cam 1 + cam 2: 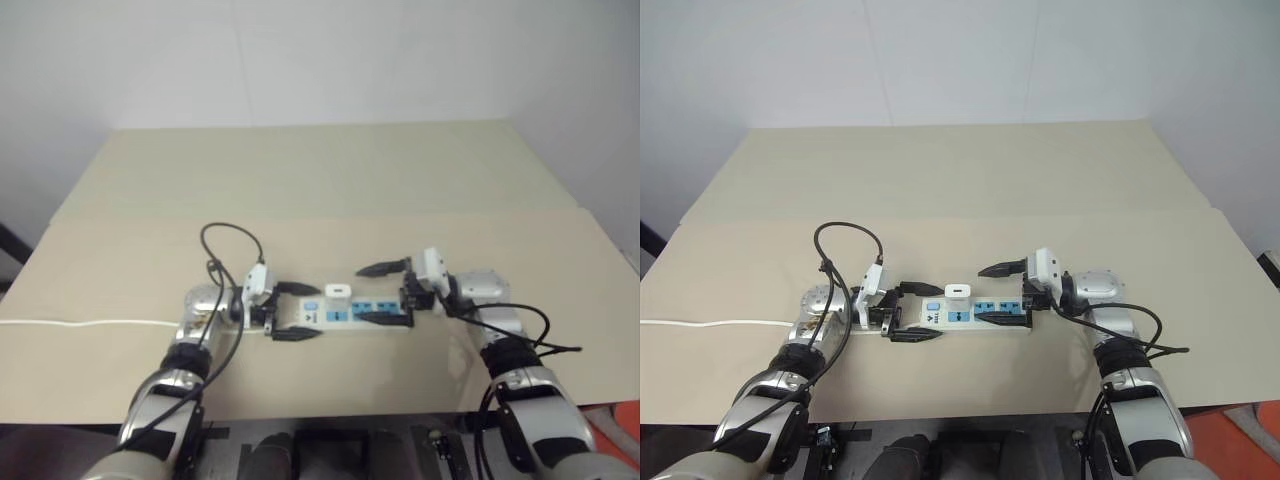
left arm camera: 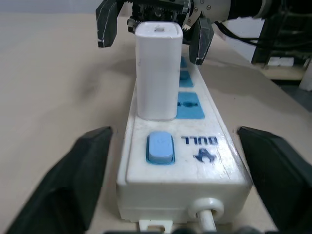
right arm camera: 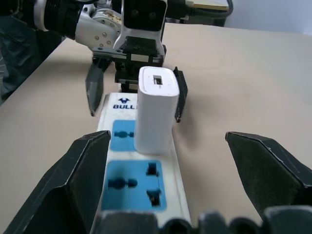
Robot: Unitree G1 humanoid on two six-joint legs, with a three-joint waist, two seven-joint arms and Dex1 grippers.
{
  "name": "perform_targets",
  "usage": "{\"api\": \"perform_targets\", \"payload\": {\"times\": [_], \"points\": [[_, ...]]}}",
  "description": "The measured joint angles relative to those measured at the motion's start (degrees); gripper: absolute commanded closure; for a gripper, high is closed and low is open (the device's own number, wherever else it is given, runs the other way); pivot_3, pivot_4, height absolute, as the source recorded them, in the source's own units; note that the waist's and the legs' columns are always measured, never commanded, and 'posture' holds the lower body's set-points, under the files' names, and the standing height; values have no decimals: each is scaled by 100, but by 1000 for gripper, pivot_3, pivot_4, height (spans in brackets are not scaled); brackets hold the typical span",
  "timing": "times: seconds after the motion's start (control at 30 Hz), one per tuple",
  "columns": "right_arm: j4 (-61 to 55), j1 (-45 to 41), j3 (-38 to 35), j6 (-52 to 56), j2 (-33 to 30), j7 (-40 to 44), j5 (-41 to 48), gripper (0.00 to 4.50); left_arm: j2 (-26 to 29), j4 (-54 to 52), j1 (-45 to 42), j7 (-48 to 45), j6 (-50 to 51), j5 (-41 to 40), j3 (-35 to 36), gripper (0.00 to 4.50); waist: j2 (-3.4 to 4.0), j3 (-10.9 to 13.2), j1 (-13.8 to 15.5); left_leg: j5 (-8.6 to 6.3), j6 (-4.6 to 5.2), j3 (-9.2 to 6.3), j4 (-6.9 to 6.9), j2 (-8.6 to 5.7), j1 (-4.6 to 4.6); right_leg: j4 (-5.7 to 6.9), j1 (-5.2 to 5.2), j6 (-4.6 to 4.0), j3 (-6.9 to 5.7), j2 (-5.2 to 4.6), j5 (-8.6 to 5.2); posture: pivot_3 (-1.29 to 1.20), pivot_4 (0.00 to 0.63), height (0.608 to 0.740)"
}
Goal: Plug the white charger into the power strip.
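I see the small white cube-shaped charger (image 1: 958,291) standing upright in the long white power strip (image 1: 975,314) near the tabletop's front edge. My left gripper (image 1: 913,313) and right gripper (image 1: 1002,293) flank its 2 ends, both spread apart, releasing it.

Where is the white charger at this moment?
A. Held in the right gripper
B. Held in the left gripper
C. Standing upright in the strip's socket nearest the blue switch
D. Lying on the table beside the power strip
C: the white charger stands upright on the power strip, in the socket next to the blue switch, with no fingers on it.
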Motion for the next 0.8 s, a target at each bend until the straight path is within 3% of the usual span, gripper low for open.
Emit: {"api": "perform_targets", "payload": {"times": [0.23,0.43,0.6,0.8], "points": [[-783,251,-134,672,-496,-21,306,0,131,-900,233,-218,206,-562,84,45,0,0,-14,0,-3,8,3,7,-46,-1,-48,-2,3,1,1,0,150,740],[-1710,769,-472,1362,-1398,-282,396,0,1416,-2007,368,-248,1175,-1423,-5,45,2,2,17,-1,-2,8,4,8,-52,-5,-51,-3,3,2,1,0,150,740],[-2236,1482,-771,1784,-2676,-390,178,0,2461,-1691,223,-252,1020,-1426,-188,45,7,6,61,-2,0,13,3,4,-51,-10,-49,-3,1,0,0,0,150,740],[-2545,2184,-1301,1864,-3569,-257,186,0,2912,-1203,81,-252,668,-1553,-610,45,10,8,21,-3,2,23,3,12,-43,-9,-41,-3,2,3,0,0,150,740]]}}
